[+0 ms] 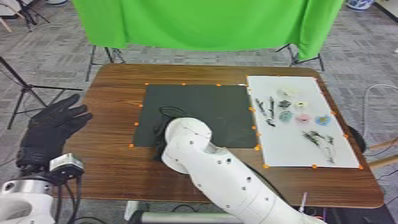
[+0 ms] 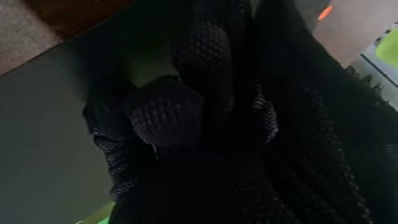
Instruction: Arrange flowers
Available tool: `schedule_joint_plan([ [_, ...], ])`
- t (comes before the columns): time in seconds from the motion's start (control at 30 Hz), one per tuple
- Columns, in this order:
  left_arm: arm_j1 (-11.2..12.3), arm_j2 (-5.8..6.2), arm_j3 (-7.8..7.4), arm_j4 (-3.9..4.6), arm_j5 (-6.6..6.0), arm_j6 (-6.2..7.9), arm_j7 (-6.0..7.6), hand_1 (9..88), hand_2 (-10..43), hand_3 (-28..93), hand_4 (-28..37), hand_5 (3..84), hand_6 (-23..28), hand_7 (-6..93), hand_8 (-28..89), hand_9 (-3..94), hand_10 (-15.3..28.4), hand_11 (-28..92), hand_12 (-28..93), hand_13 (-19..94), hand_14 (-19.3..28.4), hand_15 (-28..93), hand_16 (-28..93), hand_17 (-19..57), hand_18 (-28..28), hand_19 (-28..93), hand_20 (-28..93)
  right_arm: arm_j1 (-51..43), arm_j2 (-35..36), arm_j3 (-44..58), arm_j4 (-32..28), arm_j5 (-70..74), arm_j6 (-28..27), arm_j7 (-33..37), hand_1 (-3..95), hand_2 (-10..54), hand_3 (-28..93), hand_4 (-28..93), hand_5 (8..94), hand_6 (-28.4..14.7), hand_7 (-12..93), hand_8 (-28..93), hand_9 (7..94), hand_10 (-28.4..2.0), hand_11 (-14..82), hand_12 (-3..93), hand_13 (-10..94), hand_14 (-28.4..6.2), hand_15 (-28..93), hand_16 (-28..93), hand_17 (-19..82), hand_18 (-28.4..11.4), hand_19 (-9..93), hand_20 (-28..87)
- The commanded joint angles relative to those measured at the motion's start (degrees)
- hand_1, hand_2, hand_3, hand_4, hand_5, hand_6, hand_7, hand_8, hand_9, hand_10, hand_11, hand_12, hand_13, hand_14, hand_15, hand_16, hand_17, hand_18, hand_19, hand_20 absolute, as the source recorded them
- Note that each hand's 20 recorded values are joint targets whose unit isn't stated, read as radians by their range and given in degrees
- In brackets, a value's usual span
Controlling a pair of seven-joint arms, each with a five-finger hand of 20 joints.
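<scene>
In the head view my right hand (image 1: 162,131) is over the left part of the dark mat (image 1: 218,107), largely hidden behind its white forearm. The black glove of my right hand (image 2: 178,117) is close up in the right wrist view; whether it holds anything cannot be made out. Off the table's left edge, my left hand (image 1: 55,125) is open and empty. On the white board (image 1: 289,157) lie a blue flower (image 1: 323,120), a pink flower (image 1: 303,118), a pale green one (image 1: 286,116), several other small blooms, dark sprigs (image 1: 270,107) and a leafy stem bunch (image 1: 320,142).
Orange markers (image 1: 257,147) line the mat and board on the brown table (image 1: 115,175). A green cloth (image 1: 209,25) hangs beyond the far edge, with black stands around. My right forearm crosses the table's front edge.
</scene>
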Motion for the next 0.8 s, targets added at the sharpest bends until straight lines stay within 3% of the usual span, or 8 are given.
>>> schedule_joint_plan([
  [0.03,0.5,-0.81,-0.21,-0.13,0.16,-0.58,-1.28,24.8,3.8,83,-20.1,41.9,11.0,15.0,-10,39.3,20.2,27,10,29,26.6,49,-9,-6.4,23.4,60,-5,0.0,1.4,-2.3,0.1,1.1,5.2,0.4,45.0,-9.5,80,-28,83.0,-4.1,29,10,80.9,-14.4,52.6,26.6,79,-10.6,80,17,47,-25.8,93,62],
  [0.17,-0.2,-0.89,0.01,0.25,0.33,-1.16,-1.8,24.8,3.8,83,-20.0,42.0,11.1,15.0,-10,39.3,20.2,27,10,29,26.7,49,-9,-6.4,23.5,60,-5,0.9,2.7,-3.2,-0.1,3.7,8.7,0.6,43.4,-9.5,80,-28,82.3,-4.1,28,9,80.3,-14.9,53.1,24.9,79,-10.6,79,17,47,-25.6,93,62],
  [0.2,-0.4,-0.66,0.28,0.49,0.18,-1.1,-1.1,24.8,3.8,83,-20.0,42.0,11.1,14.9,-10,39.3,20.2,27,10,29,26.6,49,-9,-6.4,23.5,60,-5,1.9,3.6,-4.3,-0.4,4.9,11.0,0.4,42.9,-9.5,80,-28,82.0,-4.1,28,9,79.9,-15.0,53.1,24.5,78,-10.6,79,17,46,-25.5,93,62],
  [0.23,-0.5,-0.73,0.23,0.54,0.23,-1.2,-1.67,24.8,3.9,83,-20.0,41.9,11.1,15.0,-10,39.3,20.2,27,10,29,26.6,49,-9,-6.4,23.5,60,-5,2.1,4.1,-5.0,-0.6,5.5,12.8,0.1,42.4,-9.5,80,-28,81.7,-4.1,28,9,79.6,-15.1,53.1,24.0,78,-10.6,79,17,46,-25.4,93,61],
  [0.5,-0.7,-0.85,0.62,1.24,-0.02,-1.88,-0.68,24.8,3.9,83,-19.9,42.0,11.1,15.0,-10,39.3,20.2,27,10,29,26.6,49,-9,-6.4,23.5,60,-5,6.7,8.0,-11.0,-1.8,5.9,22.0,-1.0,34.2,-4.1,86,-28,77.5,-4.8,24,-3,75.3,-17.0,48.4,20.0,73,-11.7,79,15,42,-24.4,93,60],
  [0.6,-0.1,-0.93,0.48,1.13,-0.15,-1.51,0.2,24.8,3.9,83,-19.9,42.0,11.1,15.1,-10,39.3,20.2,27,10,29,26.6,49,-9,-6.4,23.5,60,-5,8.3,9.2,-13.1,-2.2,5.4,24.5,-1.8,30.8,-0.9,87,-28,75.7,-5.0,25,-13,73.1,-17.9,48.7,19.7,71,-12.3,80,14,41,-23.8,93,60],
  [0.7,0.8,-0.75,0.65,1.03,-0.74,-0.5,2.65,24.8,3.8,83,-20.0,42.1,11.1,15.1,-10,39.4,20.2,27,10,29,26.6,49,-9,-6.4,23.5,60,-5,11.1,10.6,-16.6,-2.5,3.1,25.9,-2.7,29.4,0.1,88,-28,74.5,-5.3,25,-14,71.7,-18.5,49.1,19.5,70,-13.0,80,14,39,-23.7,93,59],
  [0.8,1.4,-0.44,0.89,0.95,-1.04,0.05,3.94,24.9,3.8,83,-20.0,42.1,11.2,15.0,-10,39.3,20.1,27,10,29,26.6,49,-9,-6.4,23.5,60,-5,12.9,11.5,-19.3,-2.7,0.8,27.5,-3.5,28.3,0.6,89,-28,73.5,-5.5,26,-14,70.8,-18.9,49.5,19.2,69,-13.5,80,13,39,-23.8,93,59],
])
